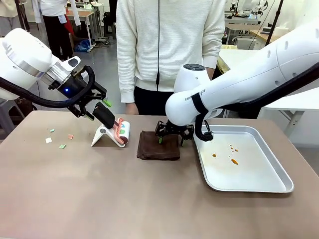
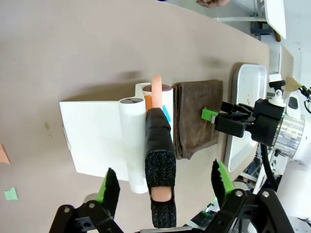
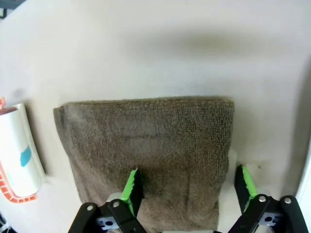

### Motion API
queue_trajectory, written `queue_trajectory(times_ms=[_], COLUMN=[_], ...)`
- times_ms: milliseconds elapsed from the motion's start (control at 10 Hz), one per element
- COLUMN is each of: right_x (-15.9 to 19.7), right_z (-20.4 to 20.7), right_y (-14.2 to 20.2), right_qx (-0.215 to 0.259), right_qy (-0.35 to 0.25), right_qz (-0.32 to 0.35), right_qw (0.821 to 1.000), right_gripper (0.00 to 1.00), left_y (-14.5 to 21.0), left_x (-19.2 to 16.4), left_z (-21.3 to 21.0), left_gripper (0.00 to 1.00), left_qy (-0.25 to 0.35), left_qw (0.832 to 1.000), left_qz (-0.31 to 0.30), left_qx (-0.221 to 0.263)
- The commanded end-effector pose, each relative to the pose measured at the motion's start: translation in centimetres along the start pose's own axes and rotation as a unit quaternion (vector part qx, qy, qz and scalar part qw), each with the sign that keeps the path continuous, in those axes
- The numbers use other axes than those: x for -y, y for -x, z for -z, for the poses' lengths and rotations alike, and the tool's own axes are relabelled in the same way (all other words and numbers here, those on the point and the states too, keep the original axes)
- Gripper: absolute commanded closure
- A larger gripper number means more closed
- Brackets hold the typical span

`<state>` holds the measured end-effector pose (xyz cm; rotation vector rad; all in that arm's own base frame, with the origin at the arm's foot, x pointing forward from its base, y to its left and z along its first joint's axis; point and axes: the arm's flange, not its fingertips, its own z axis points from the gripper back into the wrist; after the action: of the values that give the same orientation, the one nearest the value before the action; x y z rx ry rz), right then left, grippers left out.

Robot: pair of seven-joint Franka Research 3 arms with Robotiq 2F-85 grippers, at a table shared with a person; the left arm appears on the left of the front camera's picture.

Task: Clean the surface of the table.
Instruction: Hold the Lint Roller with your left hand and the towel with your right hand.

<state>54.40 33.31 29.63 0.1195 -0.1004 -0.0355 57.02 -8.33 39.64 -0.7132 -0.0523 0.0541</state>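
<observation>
The brown-taupe table (image 1: 99, 194) carries a few small paper scraps (image 1: 62, 146) at its left and a folded brown cloth (image 1: 158, 145) in the middle. A lint roller (image 1: 121, 132) rests on a white stand (image 1: 102, 135), its black handle (image 2: 160, 160) pointing up at my left gripper (image 1: 98, 110). That gripper (image 2: 164, 182) is open, with the handle between its fingers (image 2: 109, 187) and apart from both. My right gripper (image 1: 173, 135) hangs open low over the cloth's (image 3: 150, 141) right edge, its fingertips (image 3: 132, 187) straddling that edge.
A shiny metal tray (image 1: 269, 186) with orange crumbs (image 1: 233, 161) lies at the right, close to the cloth. A person in a white sweater (image 1: 169, 45) stands at the far edge, one hand (image 1: 130, 108) near the table. The front half of the table is bare.
</observation>
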Motion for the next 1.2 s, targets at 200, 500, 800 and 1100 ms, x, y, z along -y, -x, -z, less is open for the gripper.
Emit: queue_trajectory(times_ms=[200, 500, 800, 1100], right_x=[-0.91, -0.81, -0.76, -0.57], right_z=[-0.07, 0.06, 0.18, 0.39], right_y=[-0.21, -0.38, -0.56, -0.72], right_qx=[-0.003, -0.008, -0.013, -0.019], right_qy=[0.016, 0.014, 0.01, 0.004], right_qz=[0.0, 0.004, 0.006, 0.013], right_qw=[1.0, 1.0, 1.0, 1.0], right_gripper=[0.65, 1.0, 1.0, 1.0], left_y=[0.35, 0.42, 0.38, 0.36], left_x=[0.13, 0.27, 0.36, 0.38], left_z=[0.13, 0.09, 0.05, 0.0], left_gripper=[1.0, 0.95, 1.0, 1.0], left_qy=[0.002, 0.0, 0.001, 0.002], left_qw=[1.0, 1.0, 1.0, 1.0], left_qz=[0.01, 0.014, 0.014, 0.014], left_qx=[0.017, 0.013, 0.012, 0.013])
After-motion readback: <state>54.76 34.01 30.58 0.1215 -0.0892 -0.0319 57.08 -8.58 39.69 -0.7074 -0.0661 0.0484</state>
